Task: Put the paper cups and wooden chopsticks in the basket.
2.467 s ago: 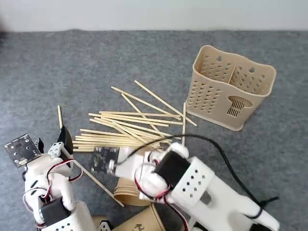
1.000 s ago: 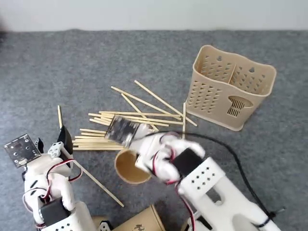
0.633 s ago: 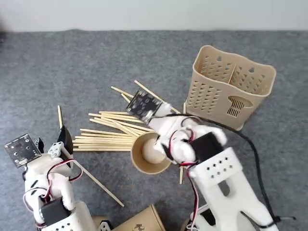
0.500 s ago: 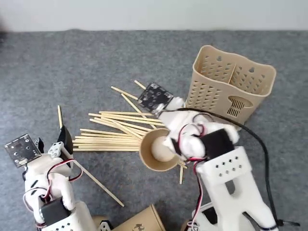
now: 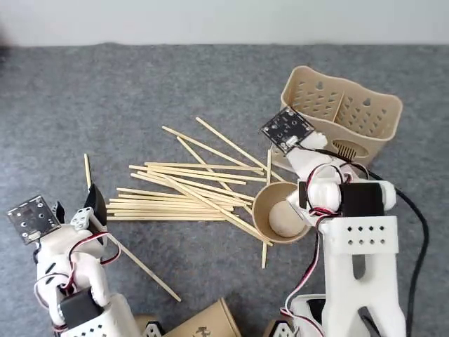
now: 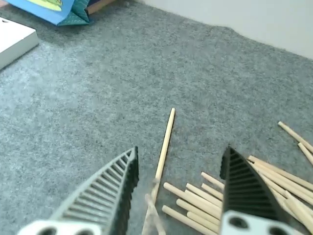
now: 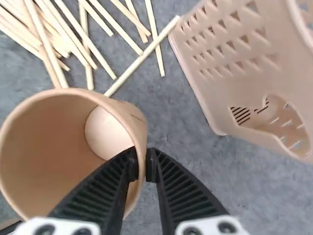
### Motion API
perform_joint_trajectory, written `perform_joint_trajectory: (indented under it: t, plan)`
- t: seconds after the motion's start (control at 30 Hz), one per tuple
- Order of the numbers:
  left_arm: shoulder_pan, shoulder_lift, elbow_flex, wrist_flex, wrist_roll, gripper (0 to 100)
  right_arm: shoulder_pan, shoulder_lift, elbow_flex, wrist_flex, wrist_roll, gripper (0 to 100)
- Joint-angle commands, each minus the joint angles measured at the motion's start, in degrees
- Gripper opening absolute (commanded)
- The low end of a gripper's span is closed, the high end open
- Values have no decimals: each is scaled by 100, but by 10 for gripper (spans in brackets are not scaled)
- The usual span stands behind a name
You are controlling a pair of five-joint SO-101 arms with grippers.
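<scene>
Brown paper cup [image 5: 280, 212], rim clamped in right pincer [image 7: 140, 159], just beside basket [image 5: 372, 116], wooden chopsticks [image 5: 189, 189] near basket, left pincer [image 6: 181, 152] wide.

Brown paper cup [image 5: 280, 212] right of centre in the high view, mouth tilted up toward the camera, rim wall pinched by the right gripper [image 7: 141, 156], just below-left of the basket. Second cup [image 5: 205, 321] on its side at the bottom edge, partly cut off. Wooden chopsticks [image 5: 184, 191] in a loose crossing pile mid-frame, some ends by the held cup. Lone stick [image 5: 87, 170] at left. Beige perforated basket [image 5: 303, 137], two compartments, upright, upper right.
</scene>
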Motion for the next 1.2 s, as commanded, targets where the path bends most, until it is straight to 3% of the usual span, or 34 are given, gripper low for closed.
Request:
perform_joint_trajectory:
  t: [0.0,0.13,0.33,0.5,0.77,1.03,1.17]
  plan:
    - [0,-88,-48,-132,18,262,101,-31,413,-470,53,9]
    - [0,-88,-40,-132,18,262,110,-31,949,-840,44,22]
    - [0,-88,-40,-132,18,262,470,-198,624,-532,-334,230]
    - [0,-88,-40,-132,18,262,585,-514,53,40,-360,231]
    - [0,-88,-40,-132,18,262,-356,-1305,-97,1508,-396,231]
    - [0,-88,-40,-132,18,262,-1332,-1613,97,1877,-352,230]
    - [0,-88,-31,-132,18,262,-1947,-1613,721,1877,396,230]
